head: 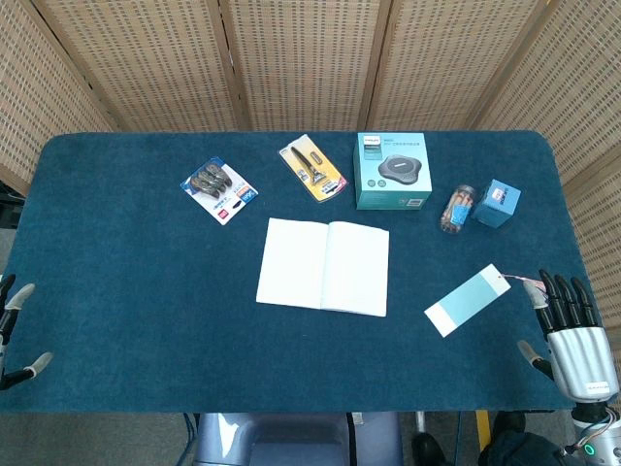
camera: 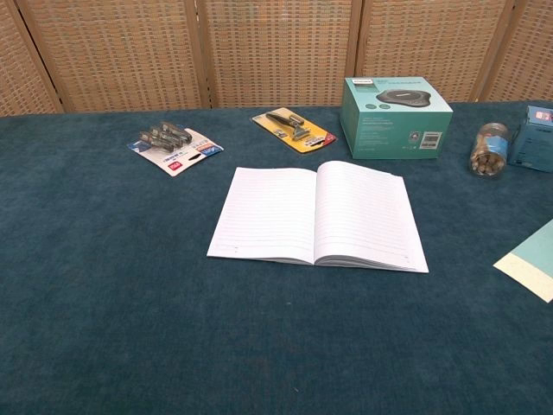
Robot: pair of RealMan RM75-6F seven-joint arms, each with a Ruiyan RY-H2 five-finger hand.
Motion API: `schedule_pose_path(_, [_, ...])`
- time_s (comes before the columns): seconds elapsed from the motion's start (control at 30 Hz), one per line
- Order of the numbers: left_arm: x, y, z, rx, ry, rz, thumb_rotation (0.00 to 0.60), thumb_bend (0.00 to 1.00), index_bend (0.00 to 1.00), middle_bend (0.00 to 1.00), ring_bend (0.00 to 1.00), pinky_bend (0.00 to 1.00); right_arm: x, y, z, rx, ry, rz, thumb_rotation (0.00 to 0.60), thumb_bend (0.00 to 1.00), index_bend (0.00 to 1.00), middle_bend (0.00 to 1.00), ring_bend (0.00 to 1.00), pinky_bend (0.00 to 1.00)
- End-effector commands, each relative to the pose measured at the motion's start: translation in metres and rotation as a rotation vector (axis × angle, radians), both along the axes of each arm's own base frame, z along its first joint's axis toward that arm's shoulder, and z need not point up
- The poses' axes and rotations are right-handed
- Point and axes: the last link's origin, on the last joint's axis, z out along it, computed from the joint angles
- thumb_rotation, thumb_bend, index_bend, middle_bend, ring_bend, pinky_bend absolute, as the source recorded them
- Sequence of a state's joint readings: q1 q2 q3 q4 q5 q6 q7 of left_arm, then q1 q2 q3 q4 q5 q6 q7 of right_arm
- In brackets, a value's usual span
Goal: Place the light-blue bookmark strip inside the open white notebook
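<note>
Bookmark strip (head: 468, 300): we see the light-blue strip lying flat and slanted on the surface (head: 126, 291), well right of the notebook and apart from it.
Notebook (head: 323, 266): we see it lying open at mid-surface, its white lined pages facing up.
Right robot hand (head: 568, 325): we see it released, fingers apart, holding nothing, just right of the strip's upper end.
Left robot hand (head: 14, 330): we see only fingertips at the left edge, spread and not grasping anything.
Far side: we see two carded packs (head: 219, 190) (head: 312, 168), a teal box (head: 392, 171), a small jar (head: 458, 208) and a blue cube box (head: 496, 203).
</note>
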State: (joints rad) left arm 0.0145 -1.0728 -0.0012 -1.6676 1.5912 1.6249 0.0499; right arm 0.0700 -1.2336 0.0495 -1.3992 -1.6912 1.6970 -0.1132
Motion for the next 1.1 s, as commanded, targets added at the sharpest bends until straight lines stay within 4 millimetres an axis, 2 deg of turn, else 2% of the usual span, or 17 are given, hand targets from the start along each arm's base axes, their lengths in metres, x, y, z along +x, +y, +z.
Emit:
schedule_pose_path(0.03, [0.0, 0.0, -0.001, -0.007, 0.002, -0.003, 0.6, 0.0, 0.0, 0.0, 0.0, 0.0, 0.0, 0.0, -0.001, 0.01, -0.006, -0.002, 0.6, 0.0, 0.0, 0.0, 0.0, 0.0])
schedule_pose_path(0.23, [0.0, 0.004, -0.003, -0.015, 0.005, 0.001, 0.6, 0.0, 0.0, 0.0, 0.0, 0.0, 0.0, -0.005, -0.003, 0.06, -0.035, -0.01, 0.6, 0.0, 0.0, 0.0, 0.0, 0.0])
schedule_pose_path(0.27, [0.0, 0.005, -0.003, -0.014, 0.006, 0.001, 0.6, 0.0, 0.0, 0.0, 0.0, 0.0, 0.001, -0.007, -0.004, 0.074, -0.045, -0.01, 0.6, 0.05, 0.0, 0.0, 0.0, 0.0])
schedule_pose_path(0.3, [0.0, 0.006, -0.003, -0.013, 0.007, 0.001, 0.6, 0.0, 0.0, 0.0, 0.0, 0.0, 0.001, -0.011, -0.004, 0.101, -0.059, -0.009, 0.6, 0.13, 0.0, 0.0, 0.0, 0.0])
schedule_pose_path(0.33, [0.0, 0.006, -0.003, -0.012, 0.009, 0.002, 0.6, 0.0, 0.0, 0.0, 0.0, 0.0, 0.002, -0.014, -0.005, 0.122, -0.067, -0.008, 0.6, 0.31, 0.0, 0.0, 0.0, 0.0])
schedule_pose_path(0.37, [0.0, 0.007, -0.003, -0.011, 0.01, 0.004, 0.6, 0.0, 0.0, 0.0, 0.0, 0.0, 0.002, -0.019, -0.005, 0.145, -0.073, -0.008, 0.6, 0.56, 0.0, 0.0, 0.0, 0.0])
schedule_pose_path(0.43, [-0.001, 0.01, -0.004, -0.011, 0.014, 0.012, 0.6, 0.0, 0.0, 0.0, 0.0, 0.0, 0.003, -0.032, -0.007, 0.208, -0.083, -0.01, 0.6, 0.89, 0.0, 0.0, 0.0, 0.0])
schedule_pose_path(0.47, [-0.001, 0.011, -0.005, -0.014, 0.014, 0.017, 0.6, 0.0, 0.0, 0.0, 0.0, 0.0, 0.004, -0.041, -0.008, 0.248, -0.084, -0.012, 0.6, 0.98, 0.0, 0.0, 0.0, 0.0])
schedule_pose_path(0.6, [-0.001, 0.018, -0.006, -0.018, 0.018, 0.032, 0.6, 0.0, 0.0, 0.0, 0.0, 0.0, 0.003, -0.081, -0.016, 0.378, -0.064, -0.041, 0.6, 1.0, 0.02, 0.0, 0.0, 0.0])
schedule_pose_path(0.73, [-0.002, 0.028, -0.009, -0.016, 0.025, 0.06, 0.6, 0.0, 0.0, 0.0, 0.0, 0.0, -0.009, -0.125, -0.022, 0.422, 0.033, -0.107, 0.6, 1.0, 0.05, 0.0, 0.0, 0.0])
schedule_pose_path(0.93, [-0.005, 0.04, -0.013, -0.035, 0.035, 0.101, 0.6, 0.0, 0.0, 0.0, 0.0, 0.0, -0.024, -0.161, -0.034, 0.472, 0.126, -0.195, 0.6, 1.0, 0.11, 0.04, 0.0, 0.0])
schedule_pose_path(1.1, [-0.006, 0.049, -0.015, -0.047, 0.038, 0.121, 0.6, 0.0, 0.0, 0.0, 0.0, 0.0, -0.032, -0.18, -0.044, 0.504, 0.165, -0.248, 0.6, 1.0, 0.12, 0.05, 0.0, 0.0])
